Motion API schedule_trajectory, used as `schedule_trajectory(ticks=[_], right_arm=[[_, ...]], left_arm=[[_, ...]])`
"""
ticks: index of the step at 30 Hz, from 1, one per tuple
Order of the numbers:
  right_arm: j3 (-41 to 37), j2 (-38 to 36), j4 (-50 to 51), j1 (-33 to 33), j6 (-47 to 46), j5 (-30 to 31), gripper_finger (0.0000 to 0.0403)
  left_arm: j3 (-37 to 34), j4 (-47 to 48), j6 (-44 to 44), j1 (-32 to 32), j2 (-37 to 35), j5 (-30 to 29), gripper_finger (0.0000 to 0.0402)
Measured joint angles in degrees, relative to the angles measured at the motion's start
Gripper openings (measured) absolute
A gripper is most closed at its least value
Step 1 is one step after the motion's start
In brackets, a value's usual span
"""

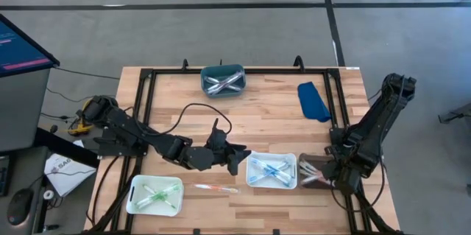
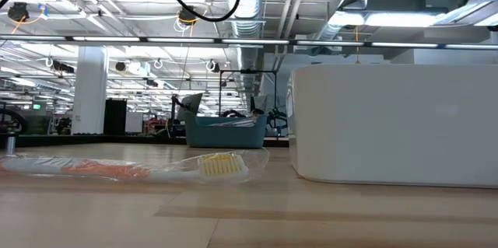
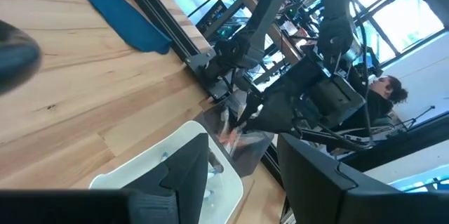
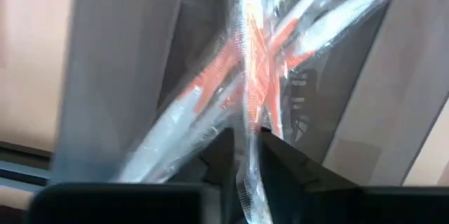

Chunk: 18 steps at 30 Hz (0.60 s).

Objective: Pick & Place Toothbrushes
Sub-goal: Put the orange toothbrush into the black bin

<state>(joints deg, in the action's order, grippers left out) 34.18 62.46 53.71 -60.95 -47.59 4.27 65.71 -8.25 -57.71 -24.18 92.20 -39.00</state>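
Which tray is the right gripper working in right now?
The dark clear tray at the table's near right corner, holding wrapped orange-handled toothbrushes. The right gripper is at it; the white blue-brush tray, white green-brush tray and teal bin are unattended.

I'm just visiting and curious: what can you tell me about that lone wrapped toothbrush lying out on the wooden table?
The orange-and-white toothbrush in its clear plastic wrapper lies flat on the bare light-wood tabletop, outside every tray, between the white tray of green brushes and the white tray of blue brushes. The low view shows a whitish handle with orange grip patches and a pale bristle head inside crinkled film. Nothing grips it; only the table touches it.
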Motion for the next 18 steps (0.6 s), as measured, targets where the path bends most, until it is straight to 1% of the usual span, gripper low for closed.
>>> schedule_trajectory(ticks=[3, 6, 11, 13, 16, 18], right_arm=[[1.6, 0.0, 0.2, 0.0, 0.0, 0.4, 0.0106], [4.1, 0.0, 2.8, 0.0, 0.0, 2.2, 0.0154], [10.1, 0.0, 9.7, 0.0, 3.2, 7.8, 0.0229], [12.7, 0.0, 13.3, 0.0, 4.1, 11.4, 0.025], [16.6, 0.0, 18.0, 0.0, 4.5, 16.9, 0.0264], [19.1, 0.0, 19.8, 0.4, 4.5, 20.5, 0.0265]], left_arm=[[0.0, 0.0, 0.0, 0.0, 0.0, 0.0, 0.0163], [0.0, 0.0, 0.0, 0.0, 0.0, 0.0, 0.0163], [0.0, 0.0, 0.0, 0.0, 0.0, 0.0, 0.0163], [0.0, 0.0, 0.0, 0.1, 0.0, 0.0, 0.0163], [0.0, 0.0, 0.5, 0.2, 0.0, 0.3, 0.0163], [0.0, 0.1, 3.1, 0.2, 0.0, 3.7, 0.0163]])
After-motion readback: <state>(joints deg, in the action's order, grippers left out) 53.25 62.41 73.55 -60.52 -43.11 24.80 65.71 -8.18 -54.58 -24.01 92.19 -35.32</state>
